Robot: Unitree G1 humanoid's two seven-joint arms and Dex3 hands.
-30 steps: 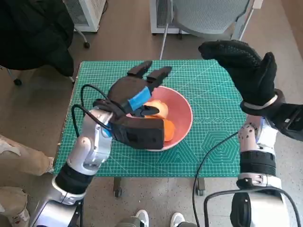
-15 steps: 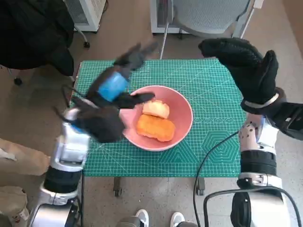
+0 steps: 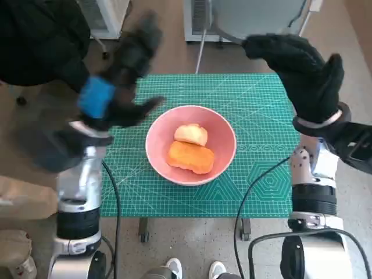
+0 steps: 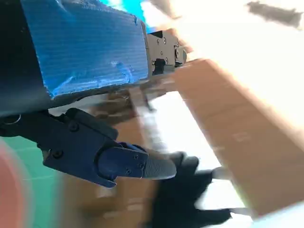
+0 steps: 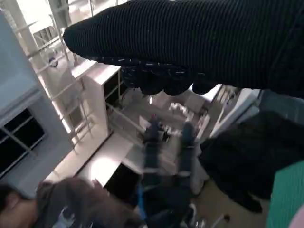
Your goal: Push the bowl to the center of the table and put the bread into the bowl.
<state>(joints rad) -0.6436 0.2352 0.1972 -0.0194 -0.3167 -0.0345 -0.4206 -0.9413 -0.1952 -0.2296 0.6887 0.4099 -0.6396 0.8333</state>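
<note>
Evidently the task looked done: the bread [image 3: 190,149] lay in the bowl [image 3: 222,127] at mid-counter [image 3: 256,110]. The left hand [image 3: 113,93] and right hand [image 3: 305,72] hovered raised, fingers spread, empty.

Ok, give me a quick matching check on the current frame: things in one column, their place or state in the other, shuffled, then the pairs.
Things:
1. bread
2. bowl
3. left robot hand
4. right robot hand

Places or states:
A. raised over the mat's far right corner, holding nothing
B. pink, near the middle of the green mat
C. lying inside the bowl
D. blurred, lifted over the mat's far left corner, holding nothing

Pairs: 1-C, 2-B, 3-D, 4-A
</note>
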